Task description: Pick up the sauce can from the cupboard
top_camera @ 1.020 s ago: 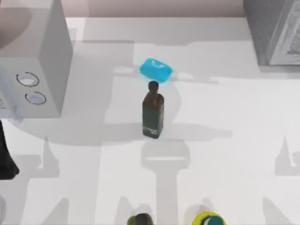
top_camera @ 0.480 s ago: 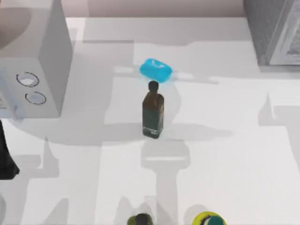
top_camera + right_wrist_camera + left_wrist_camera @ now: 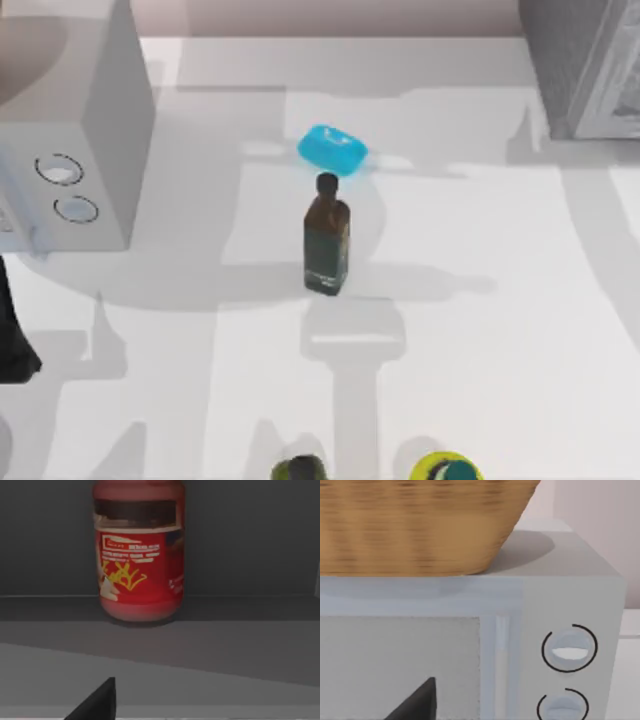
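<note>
- The right arm's shadow has shifted across the desk [image 3: 480,350] toward the cupboard [image 3: 585,70] since the earlier frames.
- The sauce can [image 3: 139,550] is seen upright on the cupboard shelf, ungrasped.
- The right end effector's opening cannot be told; an approach is judged underway.

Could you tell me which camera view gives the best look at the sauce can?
The right wrist view: the sauce can stands upright on a dark shelf, its red printed side facing the camera. The top view catches the cupboard's outside at its right edge; the left wrist view faces the pale box.
</note>
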`<act>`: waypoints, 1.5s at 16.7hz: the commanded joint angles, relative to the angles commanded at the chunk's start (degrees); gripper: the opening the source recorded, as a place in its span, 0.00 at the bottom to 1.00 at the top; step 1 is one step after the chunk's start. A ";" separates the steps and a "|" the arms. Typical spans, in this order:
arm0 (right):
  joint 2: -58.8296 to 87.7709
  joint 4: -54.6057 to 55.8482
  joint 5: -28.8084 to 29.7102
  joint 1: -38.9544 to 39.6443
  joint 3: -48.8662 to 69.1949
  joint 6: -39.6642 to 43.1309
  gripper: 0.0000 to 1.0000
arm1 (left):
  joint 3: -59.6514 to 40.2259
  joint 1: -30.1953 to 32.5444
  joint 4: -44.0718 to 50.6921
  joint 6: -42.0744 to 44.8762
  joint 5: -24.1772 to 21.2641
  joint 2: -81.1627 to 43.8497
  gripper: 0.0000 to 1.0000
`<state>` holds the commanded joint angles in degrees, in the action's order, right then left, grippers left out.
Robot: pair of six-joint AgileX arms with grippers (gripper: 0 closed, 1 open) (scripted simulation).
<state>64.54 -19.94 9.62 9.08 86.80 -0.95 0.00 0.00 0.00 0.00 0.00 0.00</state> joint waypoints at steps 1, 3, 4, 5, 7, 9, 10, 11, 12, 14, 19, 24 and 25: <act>2.86 -0.95 0.42 0.37 3.52 0.00 1.00 | 0.00 0.00 0.00 0.00 0.00 0.00 1.00; 7.54 -2.56 1.09 0.98 8.91 0.01 1.00 | 0.00 0.00 0.00 0.00 0.00 0.00 1.00; 9.27 -3.17 1.34 1.21 10.76 0.02 1.00 | 0.00 0.00 0.00 0.00 0.00 0.00 1.00; 10.52 -3.62 1.51 1.37 12.04 0.04 1.00 | 0.00 0.00 0.00 0.00 0.00 0.00 1.00; 11.50 -3.98 1.65 1.50 13.00 0.05 1.00 | 0.00 0.00 0.00 0.00 0.00 0.00 1.00; 11.50 -3.98 1.65 1.50 13.00 0.05 1.00 | 0.00 0.00 0.00 0.00 0.00 0.00 1.00; 11.50 -3.98 1.65 1.50 13.00 0.05 1.00 | 0.00 0.00 0.00 0.00 0.00 0.00 1.00; 11.34 -3.88 1.59 1.26 12.81 0.04 1.00 | 0.00 0.00 0.00 0.00 0.00 0.00 1.00; 11.52 -3.86 1.60 1.33 12.99 0.03 1.00 | 0.00 0.00 0.00 0.00 0.00 0.00 1.00; 13.67 -3.74 1.87 1.81 15.12 -0.05 1.00 | 0.00 0.00 0.00 0.00 0.00 0.00 1.00; 27.34 -3.13 3.93 3.20 27.47 -0.22 1.00 | 0.00 0.00 0.00 0.00 0.00 0.00 1.00; 33.02 -2.61 4.97 3.91 32.89 -0.30 1.00 | 0.00 0.00 0.00 0.00 0.00 0.00 1.00; 33.02 -2.61 4.97 3.91 32.89 -0.30 1.00 | 0.00 0.00 0.00 0.00 0.00 0.00 1.00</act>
<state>97.56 -22.55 14.59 12.99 119.69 -1.25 0.00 0.00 0.00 0.00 0.00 0.00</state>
